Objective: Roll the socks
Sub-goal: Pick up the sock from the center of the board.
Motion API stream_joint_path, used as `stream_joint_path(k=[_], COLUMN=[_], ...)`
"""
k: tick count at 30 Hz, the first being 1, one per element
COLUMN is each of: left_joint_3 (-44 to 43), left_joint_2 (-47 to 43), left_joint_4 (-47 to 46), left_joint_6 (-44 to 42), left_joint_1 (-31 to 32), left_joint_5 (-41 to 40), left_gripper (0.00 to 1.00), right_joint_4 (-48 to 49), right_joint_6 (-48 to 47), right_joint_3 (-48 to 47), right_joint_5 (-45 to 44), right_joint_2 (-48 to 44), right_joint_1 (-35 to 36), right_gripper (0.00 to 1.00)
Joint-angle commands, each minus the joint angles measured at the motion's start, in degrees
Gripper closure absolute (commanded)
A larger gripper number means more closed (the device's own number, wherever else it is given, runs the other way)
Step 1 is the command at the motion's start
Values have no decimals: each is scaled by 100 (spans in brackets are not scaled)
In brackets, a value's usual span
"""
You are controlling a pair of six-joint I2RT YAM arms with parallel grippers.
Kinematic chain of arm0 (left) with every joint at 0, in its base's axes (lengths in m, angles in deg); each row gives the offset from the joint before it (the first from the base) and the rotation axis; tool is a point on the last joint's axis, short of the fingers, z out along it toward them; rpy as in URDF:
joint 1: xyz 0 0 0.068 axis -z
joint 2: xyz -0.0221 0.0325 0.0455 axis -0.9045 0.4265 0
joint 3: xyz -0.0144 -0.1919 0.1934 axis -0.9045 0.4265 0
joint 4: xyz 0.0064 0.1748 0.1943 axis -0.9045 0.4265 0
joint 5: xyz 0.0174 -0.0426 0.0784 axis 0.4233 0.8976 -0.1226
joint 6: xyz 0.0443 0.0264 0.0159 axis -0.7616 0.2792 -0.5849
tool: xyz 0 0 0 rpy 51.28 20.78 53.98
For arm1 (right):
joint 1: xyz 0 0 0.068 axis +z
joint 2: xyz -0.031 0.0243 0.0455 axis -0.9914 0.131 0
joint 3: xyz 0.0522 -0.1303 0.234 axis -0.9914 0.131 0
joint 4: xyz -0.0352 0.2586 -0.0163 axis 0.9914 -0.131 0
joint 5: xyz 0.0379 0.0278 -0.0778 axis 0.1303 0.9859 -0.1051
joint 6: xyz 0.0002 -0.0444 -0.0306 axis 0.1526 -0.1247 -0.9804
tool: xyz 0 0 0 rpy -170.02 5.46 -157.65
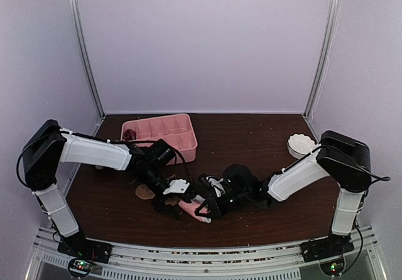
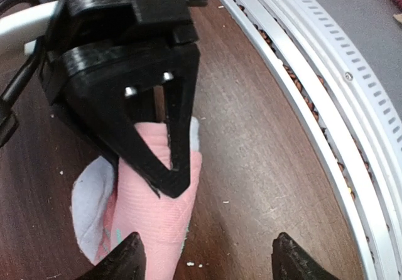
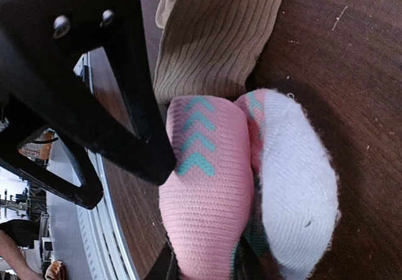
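while our right gripper (image 3: 206, 266) pinched the pink sock (image 3: 207, 192) midway along the surface's (image 1: 251, 142) near edge, our left gripper (image 2: 210, 258) hung spread facing it; the sock's long axis ran from one toward the other, off-centre of that gap.

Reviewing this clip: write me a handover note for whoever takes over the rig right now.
Left gripper: open, low over the pink sock, holding nothing.
Right gripper: shut on the pink sock.
Tan sock: on the table against the pink one, not rolled.
Done: pink sock looks folded over, but it is not a finished roll.
Left to do: finish rolling the pink sock, then roll the tan one.
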Motion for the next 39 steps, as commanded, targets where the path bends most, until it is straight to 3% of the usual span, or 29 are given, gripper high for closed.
stream_joint_path(k=[1,8,13,20,24,28,34,39], left_joint_3=[31,-32,-256,-530,-981,-1506,-2290,-2501], left_joint_2=[0,228,617,1098,1520,2014,2583,2879], left_joint_4=[-339,-880,-778,-391,226,874,1800,2049], left_joint_6=[-333,-349,-167,91,416,815,983,1073], left_joint_1=[221,534,536,536,521,395,22,-17], left_joint_5=[-545,-1306,-1659,-1789,-1567,-1088,-240,-163], left_gripper=[32,43,53,72,79,79,79,79], right_joint_4=[-2211,-2057,-1867,-895,11,698,269,-400], right_joint_6=[432,611,719,1180,1437,1234,341,-582], right_joint_3=[690,740,908,1342,1691,2327,2604,2427], right_joint_5=[-32,189,231,316,210,-820,-2584,-4154], right_joint_2=[791,873,746,420,71,-869,-2266,-2852], right_joint_1=[-165,-194,-276,-311,-307,-209,496,1426], right_gripper=[100,100,90,81,63,38,36,37])
